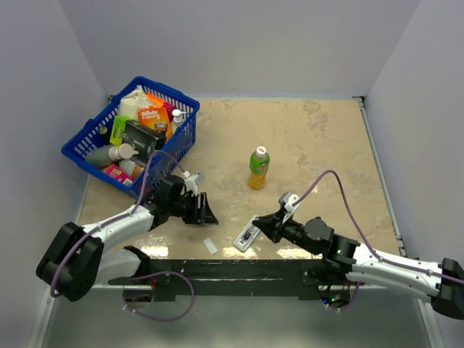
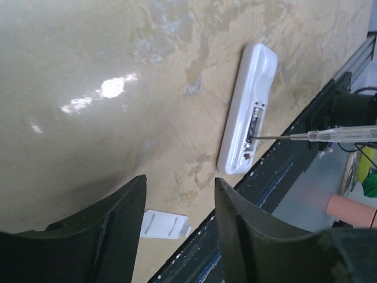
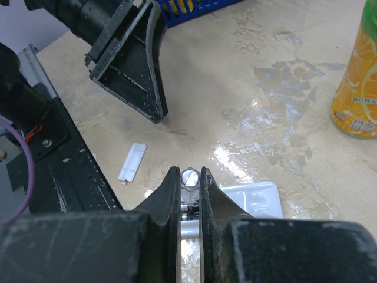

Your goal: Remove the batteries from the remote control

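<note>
Cover: laid aside at near edge.
Remote control: rested on surface, recess exposed upward; batteries not clearly discernible inside.
Right pincer: clamped on stick, tip directed into recess, seemingly for prying.
Left pincer: held apart, empty, left of remote control.

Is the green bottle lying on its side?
No, the green bottle stands upright on the table, apart from both arms.

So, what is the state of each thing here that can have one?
Remote control: lying flat, compartment uncovered.
Cover: off, lying apart from the remote.
Bottle: upright, capped.
Basket: filled with packages.
Left gripper: open, empty.
Right gripper: shut on stick, tip in the remote's recess.
</note>
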Robot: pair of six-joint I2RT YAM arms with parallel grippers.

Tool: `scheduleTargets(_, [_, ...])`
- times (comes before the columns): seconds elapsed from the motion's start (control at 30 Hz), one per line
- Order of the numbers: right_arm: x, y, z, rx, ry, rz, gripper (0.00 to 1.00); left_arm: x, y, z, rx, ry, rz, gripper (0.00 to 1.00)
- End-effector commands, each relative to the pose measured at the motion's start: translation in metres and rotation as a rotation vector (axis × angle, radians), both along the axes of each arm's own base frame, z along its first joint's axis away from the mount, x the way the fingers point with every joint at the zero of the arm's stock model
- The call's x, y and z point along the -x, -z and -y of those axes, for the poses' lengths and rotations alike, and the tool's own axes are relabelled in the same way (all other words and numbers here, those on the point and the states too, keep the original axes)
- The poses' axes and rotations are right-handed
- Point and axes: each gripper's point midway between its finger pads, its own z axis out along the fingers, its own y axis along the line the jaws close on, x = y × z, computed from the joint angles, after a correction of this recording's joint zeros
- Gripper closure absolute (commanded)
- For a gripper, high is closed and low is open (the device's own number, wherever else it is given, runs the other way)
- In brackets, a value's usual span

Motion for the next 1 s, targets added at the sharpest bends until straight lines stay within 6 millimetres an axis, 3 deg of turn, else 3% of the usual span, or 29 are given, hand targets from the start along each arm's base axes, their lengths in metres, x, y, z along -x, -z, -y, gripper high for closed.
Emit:
scheduleTargets(0.0, [0.011, -0.007, -0.008, -0.033, -0.049, 0.011, 1.00, 0.017, -0.013, 0.031, 0.108, 0.086, 0.021, 0.48])
scheduleTargets(0.13, [0.022, 0.005, -0.012, 0.012, -0.060, -0.007, 1.00, 0.034, -0.014, 0.048, 0.131, 0.143, 0.017, 0.57])
scheduleTargets(0.27, [0.039, 0.009, -0.020, 0.039, -0.094, -0.009, 1.00, 0.039, -0.015, 0.051, 0.150, 0.146, 0.017, 0.67])
scheduleTargets(0.67, [0.053, 0.029, -0.019, 0.058, -0.036, -0.096, 1.00, 0.067, -0.006, 0.066, 0.191, 0.193, -0.022, 0.71])
scheduleTargets(0.87, [0.063, 0.041, -0.022, 0.097, 0.002, -0.140, 1.00, 0.071, -0.009, 0.079, 0.197, 0.223, -0.012, 0.73])
scheduleTargets(0.97, [0.066, 0.043, -0.023, 0.119, 0.035, -0.135, 1.00, 0.071, -0.001, 0.080, 0.171, 0.222, -0.021, 0.75])
